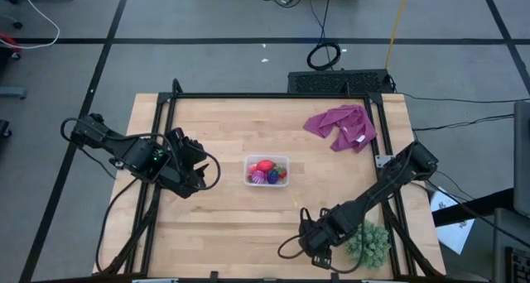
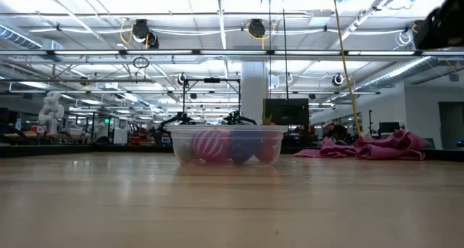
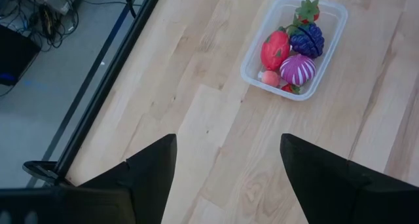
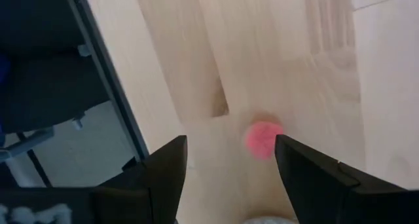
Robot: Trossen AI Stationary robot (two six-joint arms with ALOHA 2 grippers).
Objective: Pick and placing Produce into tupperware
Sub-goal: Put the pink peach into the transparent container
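The wooden counter (image 1: pixel 232 225) filled the middle of the high view inside a black frame. At about 2 o'clock from its centre a crumpled purple-magenta cloth (image 1: pixel 341 127) lay flat near the far right corner. At about 5 o'clock, by the near right edge, sat a big green spiky ball (image 1: pixel 368 243).

The left end effector (image 1: pixel 201 169) hung at 9 o'clock from the tupperware (image 1: pixel 267 171), well apart from it, its two dark fingers (image 3: pixel 152 168) spread wide with only bare wood between them. The right end effector (image 1: pixel 315 243) was low at about 5 o'clock from the box, just beside the green ball; its fingers (image 4: pixel 169 168) stood parted and gripped nothing, and a small pink round piece (image 4: pixel 263 139) lay on the wood between them in the right wrist view.

The clear tupperware stood upright near the counter's centre. Inside it lay a red strawberry-like piece (image 3: pixel 275 48), a spiky purple fruit (image 3: pixel 308 40), a striped magenta-and-white ball (image 3: pixel 297 69), a small strawberry with a green top (image 3: pixel 306 10) and a pinkish bit (image 3: pixel 270 78).
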